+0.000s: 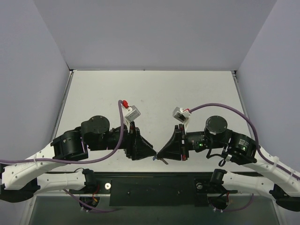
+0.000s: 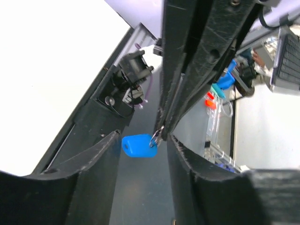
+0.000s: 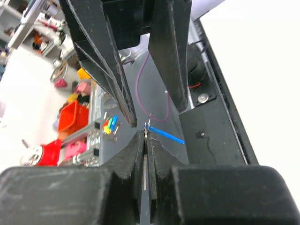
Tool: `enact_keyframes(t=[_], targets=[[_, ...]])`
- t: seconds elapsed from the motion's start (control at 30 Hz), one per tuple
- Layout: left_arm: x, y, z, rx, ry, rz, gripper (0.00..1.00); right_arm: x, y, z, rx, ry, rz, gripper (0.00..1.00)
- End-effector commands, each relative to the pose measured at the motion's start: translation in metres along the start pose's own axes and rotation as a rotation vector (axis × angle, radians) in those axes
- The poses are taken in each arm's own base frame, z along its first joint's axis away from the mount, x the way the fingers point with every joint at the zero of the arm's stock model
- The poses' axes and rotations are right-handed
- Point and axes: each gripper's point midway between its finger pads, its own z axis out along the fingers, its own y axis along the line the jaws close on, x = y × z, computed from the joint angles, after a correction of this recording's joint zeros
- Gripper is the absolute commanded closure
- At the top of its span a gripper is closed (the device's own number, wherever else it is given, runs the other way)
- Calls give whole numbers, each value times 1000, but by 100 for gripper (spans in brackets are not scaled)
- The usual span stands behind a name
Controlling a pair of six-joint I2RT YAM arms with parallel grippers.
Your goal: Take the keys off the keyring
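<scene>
The blue tag (image 2: 136,146) hangs from a thin metal ring (image 2: 155,137) in the air over the table's near edge. My right gripper (image 3: 145,133) is shut on a thin silver key (image 3: 145,164), seen edge-on between its pads. The ring (image 3: 148,123) and the tag (image 3: 166,135) stick out just past its tips. My left gripper (image 2: 142,138) is open, one finger on each side of the tag and not touching it. In the top view the left gripper (image 1: 152,152) and the right gripper (image 1: 160,153) meet tip to tip, with the tag (image 1: 155,159) a small speck below them.
The white table (image 1: 154,93) stretches behind the arms, walled on three sides. The black base plate (image 1: 154,187) lies under the grippers at the near edge. Purple cables loop over both wrists. Shelves with a red bin (image 3: 72,117) stand off the table.
</scene>
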Motion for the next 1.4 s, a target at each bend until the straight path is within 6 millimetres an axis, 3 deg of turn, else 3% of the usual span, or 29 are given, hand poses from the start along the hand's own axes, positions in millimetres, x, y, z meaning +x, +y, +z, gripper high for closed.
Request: enact_keyframes(t=[0.0,0.03,0.23,0.4,0.43,0.57,0.67,0.83,0.93,1.37], targets=[[-44,-1,-13,-69,-188,8,39,-26,-8,-11,79,-190,-28,100],[-50,0,-16,-81,-220,2,19,-28,-7,-16,86,-216,-29,100],[-78,4,-34,-113,-403,-41,18,-37,-11,-21,106,-293,-33,100],[-95,13,-55,-115,-580,-100,18,-69,-4,-32,136,-361,-110,100],[-102,11,-59,-102,-620,-101,18,-73,-11,-29,151,-346,-107,100],[-108,6,-61,-94,-635,-57,18,-101,0,-27,91,-372,-104,100],[-108,4,-51,-104,-594,-24,18,-107,5,-25,50,-417,-78,100],[-107,5,-41,-87,-596,7,28,-107,-3,-25,31,-506,-14,100],[-109,2,-41,-69,-609,13,32,-109,3,-32,6,-546,-8,100],[-104,-12,-35,39,-606,30,51,-100,8,-37,-18,-542,-24,100]])
